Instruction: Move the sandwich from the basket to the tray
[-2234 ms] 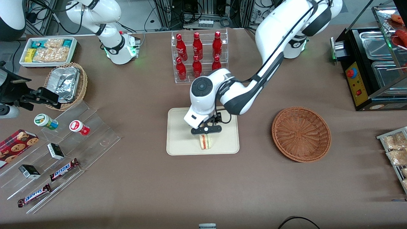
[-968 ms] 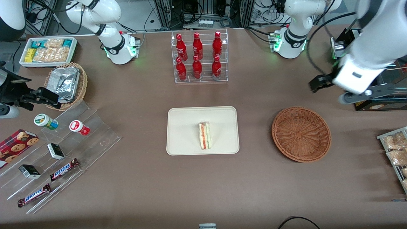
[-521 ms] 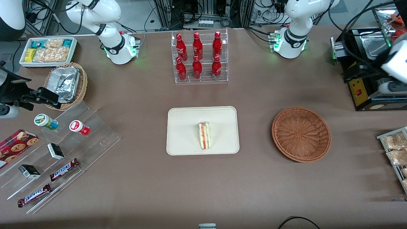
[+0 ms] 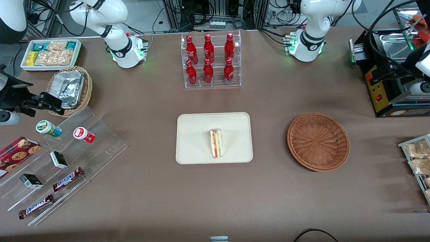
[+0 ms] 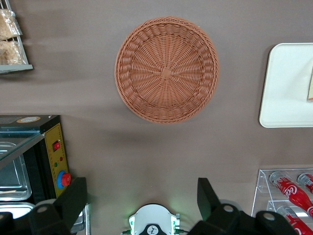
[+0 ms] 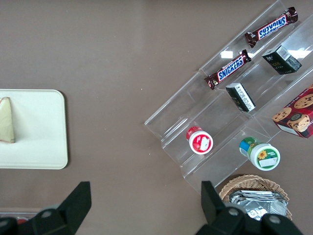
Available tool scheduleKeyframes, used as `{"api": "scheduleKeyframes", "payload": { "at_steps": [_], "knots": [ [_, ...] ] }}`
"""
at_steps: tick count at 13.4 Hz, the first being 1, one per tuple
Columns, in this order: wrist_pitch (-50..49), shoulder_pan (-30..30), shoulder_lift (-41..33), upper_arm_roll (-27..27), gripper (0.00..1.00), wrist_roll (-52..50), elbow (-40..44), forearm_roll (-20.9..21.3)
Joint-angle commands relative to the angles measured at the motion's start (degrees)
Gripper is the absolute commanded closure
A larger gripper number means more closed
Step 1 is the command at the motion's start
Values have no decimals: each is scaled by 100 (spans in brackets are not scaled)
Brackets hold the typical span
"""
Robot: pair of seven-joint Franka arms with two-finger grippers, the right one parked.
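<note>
The sandwich (image 4: 216, 144), a wrapped wedge with red and green layers, stands on edge on the cream tray (image 4: 195, 134), in the half nearer the front camera. The reddish-brown wicker basket (image 4: 318, 142) sits beside the tray toward the working arm's end and holds nothing. My left gripper (image 5: 139, 193) is open with nothing between its fingers, raised high over the table near the arm's base. In its wrist view the basket (image 5: 166, 69), a part of the tray (image 5: 286, 98) and a sliver of the sandwich (image 5: 310, 85) show. In the front view the wrist (image 4: 421, 75) and black fingers show near the frame's edge.
A clear rack of red bottles (image 4: 211, 60) stands farther from the front camera than the tray. A black food warmer (image 4: 386, 77) and a wire rack of snack packets (image 4: 418, 158) sit at the working arm's end. An acrylic stepped display (image 4: 60, 161) and a tan foil basket (image 4: 70, 89) lie toward the parked arm's end.
The gripper was already open over the sandwich on the tray, rose and swung away toward the working arm's end. The sandwich stays on the tray.
</note>
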Motion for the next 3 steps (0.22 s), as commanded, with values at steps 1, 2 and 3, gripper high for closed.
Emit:
{"api": "scheduleKeyframes", "payload": {
  "at_steps": [1, 2, 3],
  "knots": [
    [-24, -232, -97, 128, 1, 39, -52, -61],
    [-24, -311, -97, 154, 1, 30, -52, -52],
    [-7, -312, -89, 154, 1, 39, -61, 9]
  ]
}}
